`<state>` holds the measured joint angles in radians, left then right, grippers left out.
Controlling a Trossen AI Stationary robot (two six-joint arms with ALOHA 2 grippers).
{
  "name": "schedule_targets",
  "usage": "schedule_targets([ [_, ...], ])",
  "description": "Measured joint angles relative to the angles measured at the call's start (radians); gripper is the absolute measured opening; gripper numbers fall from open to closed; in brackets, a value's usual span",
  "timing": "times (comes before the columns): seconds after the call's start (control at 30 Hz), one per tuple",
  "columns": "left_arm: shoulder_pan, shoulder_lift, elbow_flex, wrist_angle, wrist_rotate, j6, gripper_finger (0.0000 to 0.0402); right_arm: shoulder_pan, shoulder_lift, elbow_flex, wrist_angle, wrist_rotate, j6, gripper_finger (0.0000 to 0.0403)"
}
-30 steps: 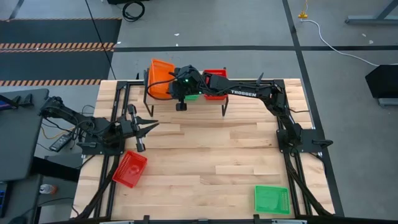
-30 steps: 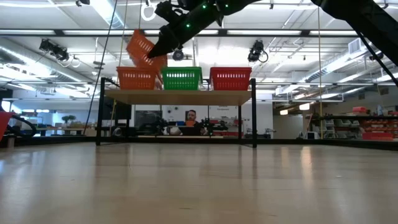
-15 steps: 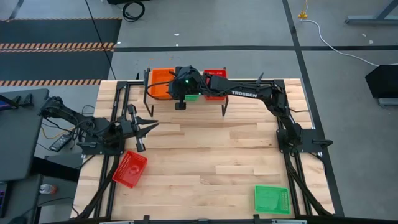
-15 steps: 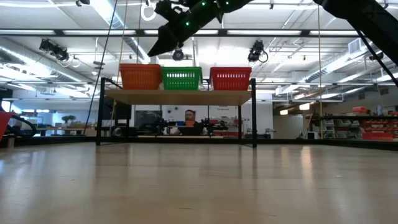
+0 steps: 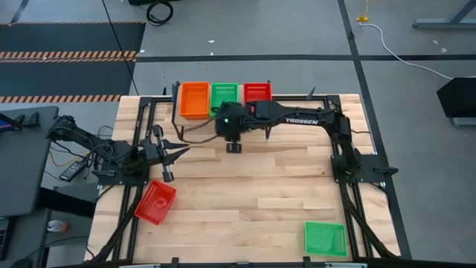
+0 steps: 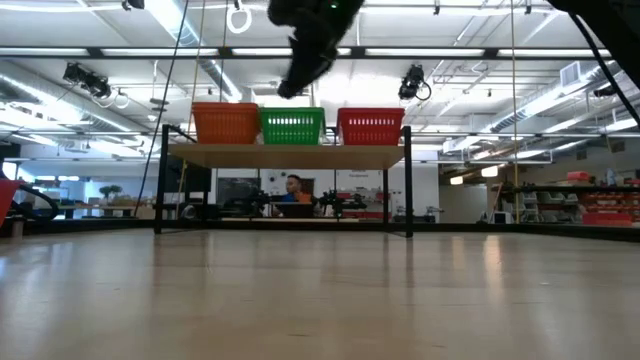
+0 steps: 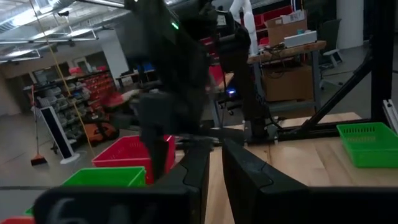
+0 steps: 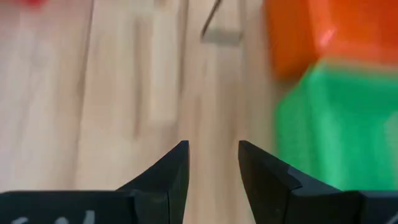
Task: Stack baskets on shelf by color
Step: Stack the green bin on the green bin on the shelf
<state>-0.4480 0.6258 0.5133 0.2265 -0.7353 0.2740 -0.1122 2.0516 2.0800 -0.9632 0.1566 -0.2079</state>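
Observation:
The shelf (image 5: pixel 223 112) stands at the table's far edge, shown in the low view as a plank (image 6: pixel 290 155) on black legs. On it sit an orange basket stack (image 5: pixel 194 99) (image 6: pixel 225 123), a green one (image 5: pixel 224 95) (image 6: pixel 292 126) and a red one (image 5: pixel 258 91) (image 6: pixel 371 127), side by side. My right gripper (image 5: pixel 234 145) (image 8: pixel 213 155) hangs open over the table just in front of the shelf, holding nothing. A red basket (image 5: pixel 155 201) and a green basket (image 5: pixel 325 238) lie flat on the table. My left gripper (image 5: pixel 182 150) (image 7: pixel 216 168) waits shut near the left edge.
Black frame rails run along the table's left and right sides (image 5: pixel 349 193). The right arm (image 5: pixel 297 115) reaches across the shelf's right half. Bare wood lies between the shelf and the two loose baskets. A person (image 6: pixel 292 187) sits far behind the shelf.
An orange basket that hung tilted at my right gripper above the orange stack has dropped level onto that stack. My right gripper has then drawn back from the shelf toward the near edge and a little to the right, with nothing in it.

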Motion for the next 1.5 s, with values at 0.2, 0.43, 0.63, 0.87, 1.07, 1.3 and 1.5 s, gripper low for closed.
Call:
schedule_targets([
  [0.2, 0.000, 0.000, 0.000, -0.011, 0.000, -0.001, 0.0050, 0.061, -0.002, 0.000, -0.302, -0.032, 0.186, 0.0143],
  [0.43, 0.000, 0.000, 0.000, -0.010, 0.000, 0.000, 0.0051, 0.197, -0.002, 0.000, -0.585, -0.116, 0.397, 0.0143],
  [0.63, 0.000, 0.000, 0.000, -0.008, 0.000, -0.001, 0.0052, 0.359, -0.002, 0.000, -0.600, -0.167, 0.574, 0.0143],
  [0.87, -0.001, 0.000, 0.000, -0.015, 0.000, -0.053, 0.0052, 0.552, -0.002, -0.026, -0.609, -0.163, 0.874, 0.0143],
  [1.07, -0.023, 0.002, 0.001, -0.049, 0.000, -0.134, 0.0052, 0.730, -0.002, -0.088, -0.607, -0.172, 1.206, 0.0143],
  [1.3, -0.053, 0.002, 0.001, -0.086, 0.001, -0.263, 0.0053, 0.892, -0.002, -0.162, -0.560, -0.169, 1.692, 0.0143],
  [1.5, -0.056, 0.002, 0.001, -0.085, 0.008, -0.321, 0.0052, 0.965, -0.002, -0.254, -0.395, -0.174, 1.978, 0.0143],
])
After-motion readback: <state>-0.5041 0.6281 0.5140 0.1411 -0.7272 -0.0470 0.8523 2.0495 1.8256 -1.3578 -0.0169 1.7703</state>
